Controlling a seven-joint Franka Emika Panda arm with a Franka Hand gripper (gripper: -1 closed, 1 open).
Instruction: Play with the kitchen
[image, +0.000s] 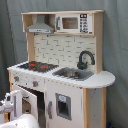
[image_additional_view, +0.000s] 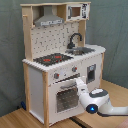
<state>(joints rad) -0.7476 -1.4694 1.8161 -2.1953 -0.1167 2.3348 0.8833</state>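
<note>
Toy kitchen (image_additional_view: 60, 60) stood on wooden surface (image_additional_view: 15, 119). Pincer (image_additional_view: 79, 86) sat at oven door (image_additional_view: 64, 96) top edge; finger spread unclear. Judged step: closing oven door; next move likely needs inward push.

I'm looking at my glossy white, rounded arm (image_additional_view: 102, 102) at the lower right of the second exterior view: smooth bulbous shells, a dark grey band at the joint, and a small glowing blue light on the wrist. In the first exterior view, only a blurry white casing (image: 20, 122) shows, bottom left.
</note>
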